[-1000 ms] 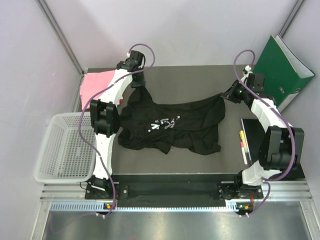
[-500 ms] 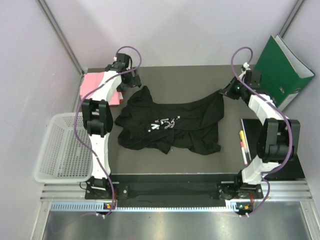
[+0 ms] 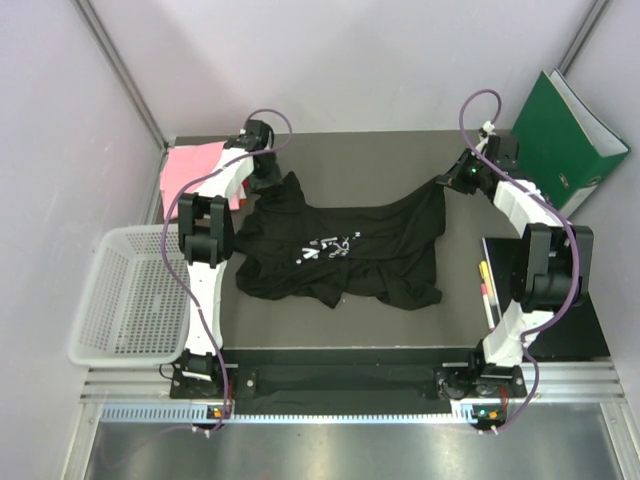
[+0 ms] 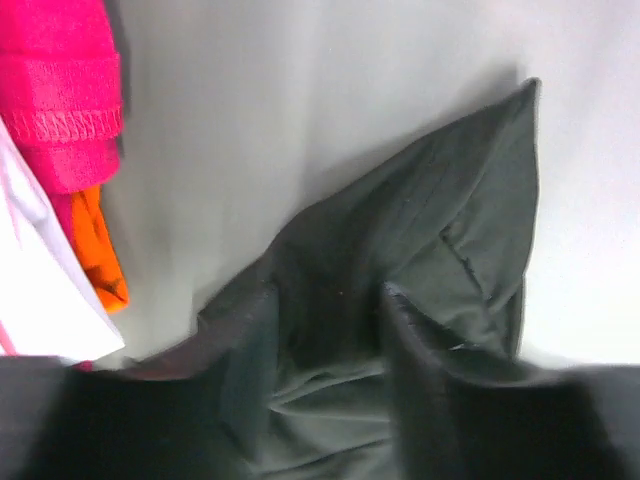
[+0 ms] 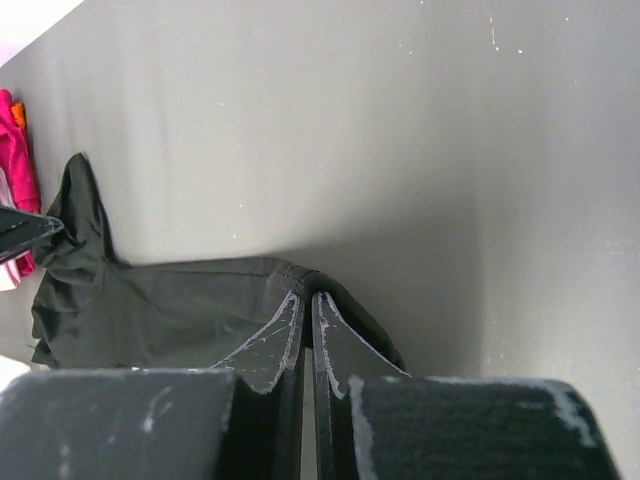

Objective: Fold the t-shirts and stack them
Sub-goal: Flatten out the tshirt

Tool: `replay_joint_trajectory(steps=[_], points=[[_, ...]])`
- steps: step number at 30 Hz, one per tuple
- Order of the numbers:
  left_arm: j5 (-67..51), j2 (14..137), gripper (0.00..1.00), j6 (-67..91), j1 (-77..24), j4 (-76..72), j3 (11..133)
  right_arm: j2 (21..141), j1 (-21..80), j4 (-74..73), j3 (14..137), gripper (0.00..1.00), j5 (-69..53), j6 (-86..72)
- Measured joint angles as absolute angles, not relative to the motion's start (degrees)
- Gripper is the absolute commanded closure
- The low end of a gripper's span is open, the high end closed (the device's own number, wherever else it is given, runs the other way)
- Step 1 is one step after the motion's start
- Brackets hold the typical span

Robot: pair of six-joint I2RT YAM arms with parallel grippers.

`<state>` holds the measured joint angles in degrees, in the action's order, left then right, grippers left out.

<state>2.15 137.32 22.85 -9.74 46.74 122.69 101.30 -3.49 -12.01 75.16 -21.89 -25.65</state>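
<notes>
The black t-shirt [image 3: 340, 250], with white chest lettering, lies crumpled across the middle of the table. My left gripper [image 3: 268, 182] is at its far left corner. In the left wrist view this gripper [image 4: 328, 300] is open, its fingers straddling a raised fold of the black t-shirt [image 4: 450, 230]. My right gripper [image 3: 447, 180] is shut on the shirt's far right corner, and the right wrist view shows the hem pinched at the tips of the right gripper [image 5: 306, 297]. A light pink t-shirt [image 3: 190, 168] lies at the far left, with a darker pink-red t-shirt [image 4: 65, 80] beside it.
A white mesh basket [image 3: 125, 295] stands off the table's left edge. A green binder [image 3: 560, 135] leans at the far right. A black pad [image 3: 508, 270] with pens [image 3: 486, 285] lies by the right arm. An orange piece [image 4: 100, 250] shows under the pink cloth.
My left gripper let go of the shirt's far left corner, swung out to the left, then came back over that corner with its jaws apart. The right gripper kept its hold and shifted slightly back.
</notes>
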Motion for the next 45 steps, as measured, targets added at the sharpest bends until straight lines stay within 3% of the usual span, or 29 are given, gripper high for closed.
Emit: replay_joint_trajectory(steps=[1,2,13,20,30,45], points=[[2.1,137.4,0.99,22.8,-9.7,46.8,122.7,101.3,-3.5,-12.0,75.2,1.00,-22.0,-25.7],[2.2,137.4,1.00,23.1,-9.7,46.7,122.7,101.4,-3.5,-12.0,75.2,1.00,-22.0,-25.7],[5.7,135.8,1.00,23.1,-9.5,46.8,124.4,101.5,-3.5,-13.1,76.2,1.00,-22.2,-25.5],[9.4,122.7,1.00,23.8,-8.1,45.5,125.8,97.8,-3.5,-14.8,80.5,1.00,-20.6,-24.2],[10.5,101.3,1.00,22.5,-6.3,40.6,125.2,75.8,-3.2,-11.5,82.7,1.00,-19.8,-22.6],[10.2,63.2,1.00,19.4,-6.4,41.3,113.4,37.4,-2.1,-18.1,82.3,1.00,-18.5,-16.1]])
